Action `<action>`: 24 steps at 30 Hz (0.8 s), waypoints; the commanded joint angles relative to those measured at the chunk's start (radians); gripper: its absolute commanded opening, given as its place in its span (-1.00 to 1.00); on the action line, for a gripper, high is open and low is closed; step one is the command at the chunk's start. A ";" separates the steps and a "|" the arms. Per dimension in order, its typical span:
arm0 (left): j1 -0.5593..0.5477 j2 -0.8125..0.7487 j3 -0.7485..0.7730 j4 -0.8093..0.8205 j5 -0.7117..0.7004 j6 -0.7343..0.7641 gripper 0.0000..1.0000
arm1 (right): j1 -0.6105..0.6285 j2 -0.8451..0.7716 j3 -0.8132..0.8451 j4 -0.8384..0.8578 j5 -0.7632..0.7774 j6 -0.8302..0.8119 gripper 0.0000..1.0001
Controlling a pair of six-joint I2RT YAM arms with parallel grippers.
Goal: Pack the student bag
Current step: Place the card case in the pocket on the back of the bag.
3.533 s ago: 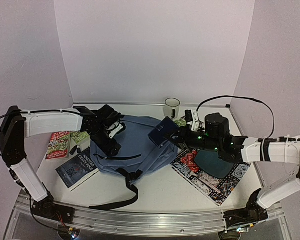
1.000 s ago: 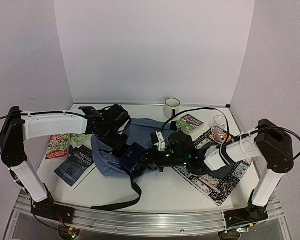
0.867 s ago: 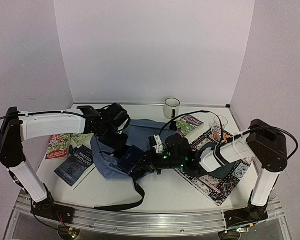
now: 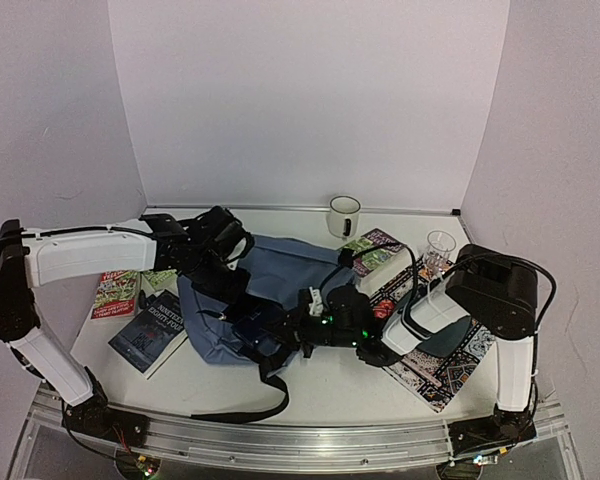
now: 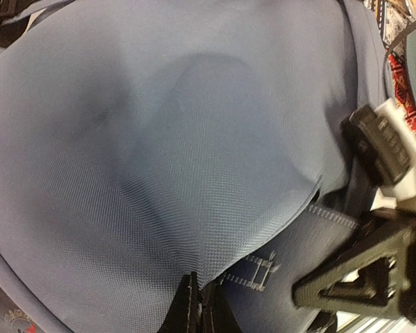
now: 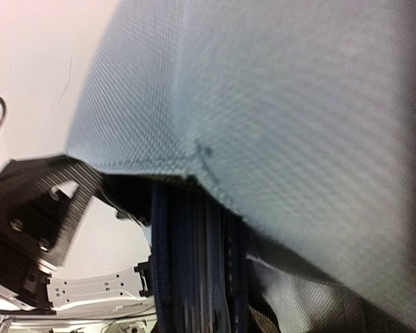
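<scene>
Backpack (image 4: 280,272) fabric is pinched in the closed left gripper (image 5: 197,309). Just under it, the right gripper (image 4: 277,326) clamps a dark-blue book (image 6: 194,263).

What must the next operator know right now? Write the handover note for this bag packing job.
Left gripper: shut, pinching the bag fabric by the opening and holding it up.
Right gripper: at the bag's mouth, apparently shut on a blue book whose edge sits under the lifted fabric.
Done: the blue book is partly inside.
Left: push it fully in and release. A red book and a dark book lie left of the bag, and a green book lies to its right; they probably go in next.
</scene>
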 commanded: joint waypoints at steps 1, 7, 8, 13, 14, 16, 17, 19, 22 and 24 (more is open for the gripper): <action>-0.007 -0.066 -0.010 0.021 -0.075 0.027 -1.00 | -0.049 -0.051 -0.013 0.234 0.115 0.026 -1.00; -0.007 -0.049 0.002 0.009 -0.033 0.052 -1.00 | -0.053 -0.037 0.023 0.281 0.137 0.024 -1.00; -0.007 -0.049 0.004 0.010 -0.015 0.052 -1.00 | -0.053 -0.030 0.029 0.291 0.145 0.027 -1.00; -0.007 -0.032 -0.018 0.006 -0.034 0.066 -1.00 | -0.053 -0.005 0.064 0.362 0.172 0.057 -1.00; -0.007 -0.028 -0.021 0.005 -0.040 0.066 -1.00 | -0.054 -0.005 0.068 0.372 0.177 0.063 -1.00; -0.007 -0.021 -0.022 0.004 -0.040 0.066 -1.00 | -0.054 -0.008 0.072 0.394 0.185 0.072 -1.00; -0.007 -0.016 -0.019 0.005 -0.038 0.066 -1.00 | -0.056 -0.011 0.074 0.396 0.189 0.069 -1.00; -0.007 -0.011 -0.008 0.006 -0.035 0.065 -1.00 | -0.057 -0.014 0.075 0.399 0.198 0.067 -1.00; -0.007 -0.007 0.009 0.006 -0.019 0.066 -1.00 | -0.058 -0.008 0.090 0.405 0.203 0.070 -1.00; -0.007 0.000 0.016 0.005 -0.022 0.065 -1.00 | -0.059 0.002 0.105 0.430 0.203 0.076 -1.00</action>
